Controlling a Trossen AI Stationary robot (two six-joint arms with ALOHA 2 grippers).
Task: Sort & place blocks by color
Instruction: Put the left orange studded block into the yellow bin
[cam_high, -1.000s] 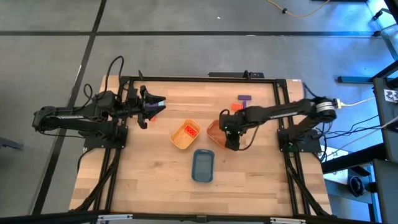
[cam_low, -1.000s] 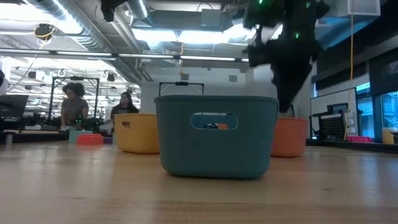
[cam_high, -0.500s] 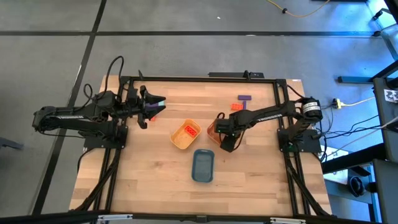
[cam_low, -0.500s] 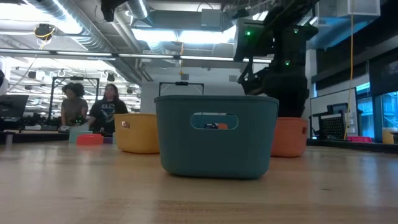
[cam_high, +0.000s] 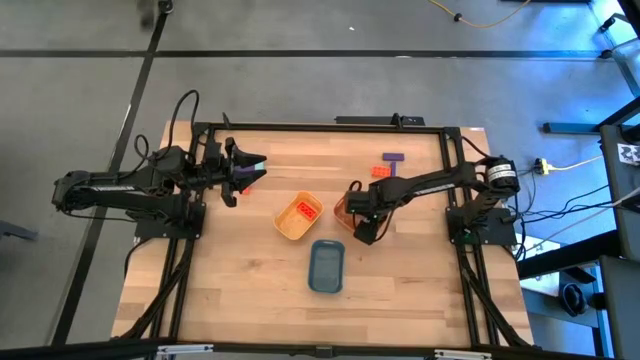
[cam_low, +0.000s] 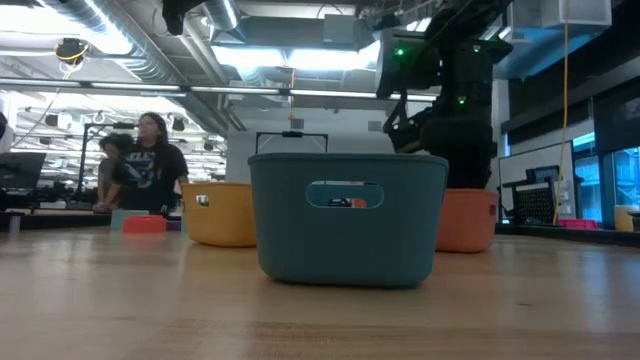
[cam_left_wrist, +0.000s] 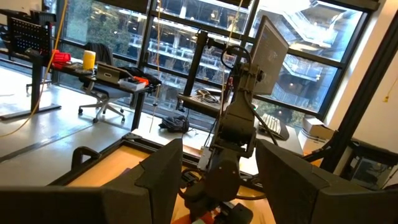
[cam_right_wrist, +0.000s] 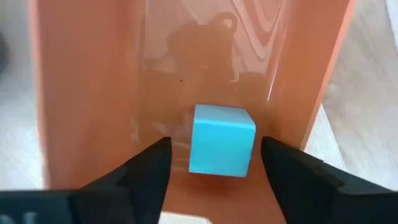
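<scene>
In the right wrist view my right gripper (cam_right_wrist: 217, 173) is open inside the orange tray (cam_right_wrist: 87, 93). A light blue block (cam_right_wrist: 221, 140) lies on the tray floor between the fingertips, with a gap showing on each side. From above, that gripper (cam_high: 352, 212) sits low over the orange tray (cam_high: 342, 208). My left gripper (cam_left_wrist: 219, 163) is open and empty, held above the table's far left part (cam_high: 242, 168). A purple block (cam_high: 245, 173) lies on the table below it. A red block lies in the yellow tray (cam_high: 290, 226).
The blue tray (cam_high: 326, 266) stands near the table's middle, in front of the other two trays, and fills the low view (cam_low: 346, 215). A purple block (cam_high: 393, 158) and a red-orange block (cam_high: 380, 171) lie at the far right. People stand in the room behind (cam_low: 150, 170).
My right gripper has dropped down into the orange tray and has kept still for the last half second. A person in the room behind has walked across.
</scene>
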